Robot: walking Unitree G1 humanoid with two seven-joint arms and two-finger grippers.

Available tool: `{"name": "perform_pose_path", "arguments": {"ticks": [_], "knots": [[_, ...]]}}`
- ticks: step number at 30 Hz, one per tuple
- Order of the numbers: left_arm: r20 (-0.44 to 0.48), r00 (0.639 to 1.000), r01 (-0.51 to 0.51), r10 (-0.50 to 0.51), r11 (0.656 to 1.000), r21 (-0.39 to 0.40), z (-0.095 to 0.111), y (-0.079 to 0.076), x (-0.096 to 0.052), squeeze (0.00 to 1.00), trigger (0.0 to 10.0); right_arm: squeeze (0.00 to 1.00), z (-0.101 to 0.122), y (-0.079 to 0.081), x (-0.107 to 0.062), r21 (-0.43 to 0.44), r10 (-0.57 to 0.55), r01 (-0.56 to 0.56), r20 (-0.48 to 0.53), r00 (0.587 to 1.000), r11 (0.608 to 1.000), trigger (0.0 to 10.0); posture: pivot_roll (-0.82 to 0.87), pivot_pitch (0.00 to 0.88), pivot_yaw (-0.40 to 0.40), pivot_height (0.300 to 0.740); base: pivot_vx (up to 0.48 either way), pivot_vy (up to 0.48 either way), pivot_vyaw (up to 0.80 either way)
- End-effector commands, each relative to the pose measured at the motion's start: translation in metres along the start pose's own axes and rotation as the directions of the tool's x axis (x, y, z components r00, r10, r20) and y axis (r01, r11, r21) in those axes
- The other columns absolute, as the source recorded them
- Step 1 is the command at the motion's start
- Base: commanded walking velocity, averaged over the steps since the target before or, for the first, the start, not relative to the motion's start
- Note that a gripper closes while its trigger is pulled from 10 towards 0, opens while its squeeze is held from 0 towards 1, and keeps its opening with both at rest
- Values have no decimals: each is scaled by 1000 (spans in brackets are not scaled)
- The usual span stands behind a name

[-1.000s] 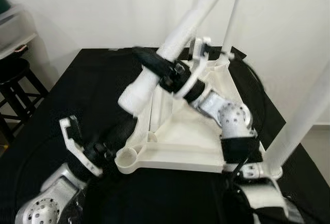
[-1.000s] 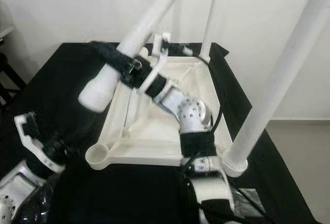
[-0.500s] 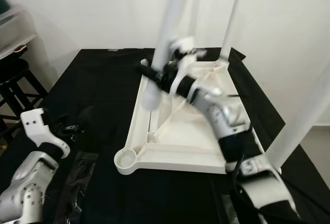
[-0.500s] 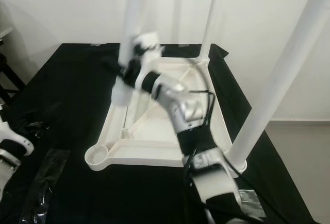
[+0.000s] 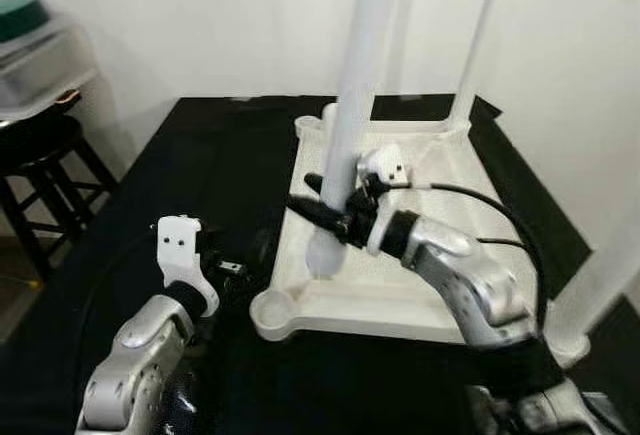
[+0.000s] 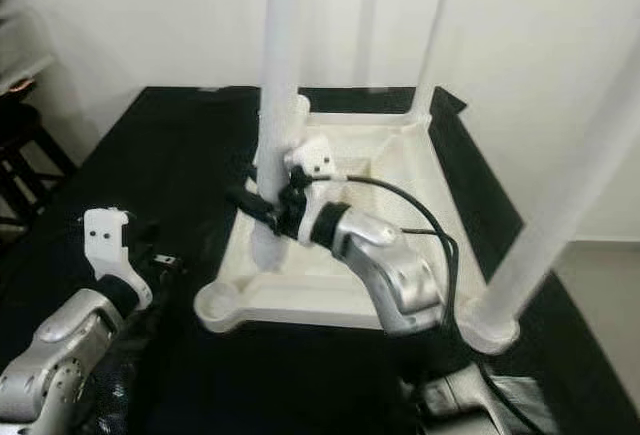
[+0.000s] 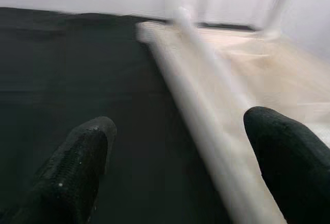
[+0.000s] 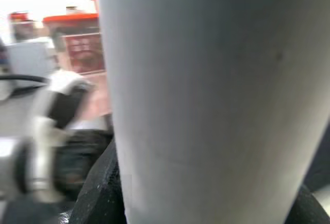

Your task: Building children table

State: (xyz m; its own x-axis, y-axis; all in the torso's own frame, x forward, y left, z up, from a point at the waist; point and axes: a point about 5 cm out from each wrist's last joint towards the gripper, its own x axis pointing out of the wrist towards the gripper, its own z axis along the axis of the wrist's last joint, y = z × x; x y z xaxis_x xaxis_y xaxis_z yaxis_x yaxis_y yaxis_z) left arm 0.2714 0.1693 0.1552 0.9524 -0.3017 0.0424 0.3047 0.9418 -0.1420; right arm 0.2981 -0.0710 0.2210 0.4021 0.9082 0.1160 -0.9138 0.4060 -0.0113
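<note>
The white children's table top lies upside down on a black cloth. Two white legs stand in its right corners, one far and one near. My right gripper is shut on a third white leg, held upright with its lower end over the top's left side, between the two left corners. That leg looms close in the right wrist view. The near left socket is empty. My left gripper is open just left of that corner, holding nothing, facing the top's left rim.
A black stool stands off the table's left side, with a clear container with a green lid on top of it. A white wall backs the table. Crinkled clear plastic lies by my left arm. A black cable loops over my right arm.
My right gripper swung the leg from a steep tilt to upright and lowered it toward the top's left side. My left arm drew back, then came forward beside the near left corner. The camera shifted.
</note>
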Motion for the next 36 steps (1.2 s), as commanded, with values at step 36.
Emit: {"name": "perform_pose_path", "arguments": {"ticks": [36], "knots": [[3,1000,30,-31,978,209,-2,-32,-3,0,10000,0,-5,-10,-10,-59,368,-377,-117,922,924,10000,-1,107,-5,740,0,-38,0]]}}
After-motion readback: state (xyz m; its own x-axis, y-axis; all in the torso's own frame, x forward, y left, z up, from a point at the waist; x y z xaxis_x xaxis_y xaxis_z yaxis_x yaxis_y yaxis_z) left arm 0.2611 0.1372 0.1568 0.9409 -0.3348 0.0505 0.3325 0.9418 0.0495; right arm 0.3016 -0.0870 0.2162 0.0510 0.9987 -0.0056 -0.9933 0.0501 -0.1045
